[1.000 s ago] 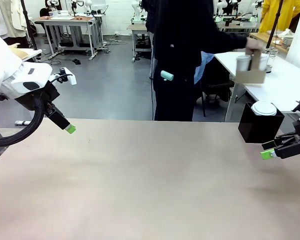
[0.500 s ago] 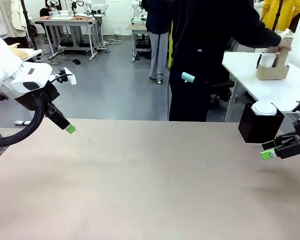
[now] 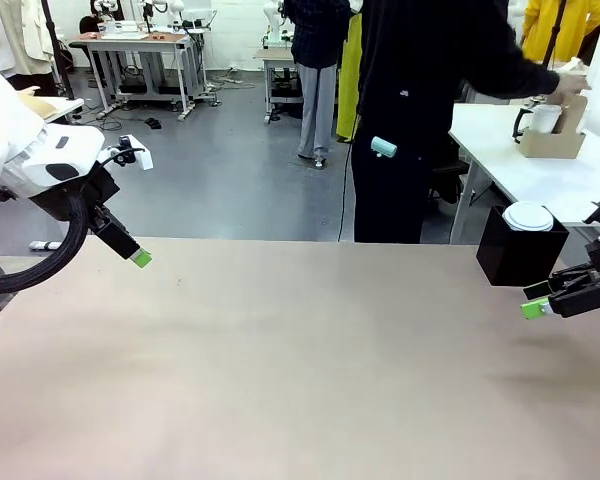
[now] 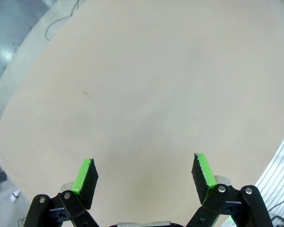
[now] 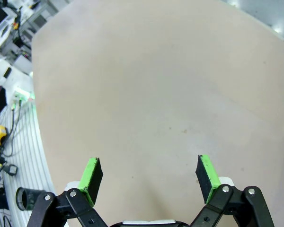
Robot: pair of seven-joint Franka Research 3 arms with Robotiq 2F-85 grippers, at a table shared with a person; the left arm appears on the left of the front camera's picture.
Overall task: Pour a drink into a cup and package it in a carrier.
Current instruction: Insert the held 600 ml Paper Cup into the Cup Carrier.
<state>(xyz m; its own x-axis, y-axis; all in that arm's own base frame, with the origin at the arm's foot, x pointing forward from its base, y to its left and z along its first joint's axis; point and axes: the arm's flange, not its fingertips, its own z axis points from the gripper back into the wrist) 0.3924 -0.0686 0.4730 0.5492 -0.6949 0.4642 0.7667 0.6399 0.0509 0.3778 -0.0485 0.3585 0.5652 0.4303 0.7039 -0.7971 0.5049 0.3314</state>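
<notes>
I see my left gripper (image 4: 144,172) spread wide and holding nothing, hanging over the table (image 3: 300,380) near its left edge. My right gripper (image 5: 150,176) is just as wide and empty, low by the right edge beside the black box (image 3: 515,255) with a short lidded cup (image 3: 528,216) on top. Between them the tabletop is open. The carrier (image 3: 552,140) sits on a far side table under the person's hand (image 3: 570,82).

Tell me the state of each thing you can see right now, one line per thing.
Left end effector: open, empty, above the table.
Right end effector: open, empty, above the table.
Short white cup: lidded, upright on the black box.
Carrier: upright on the far white table, person's hand at its handle.
Tall cup: sitting in the carrier.
</notes>
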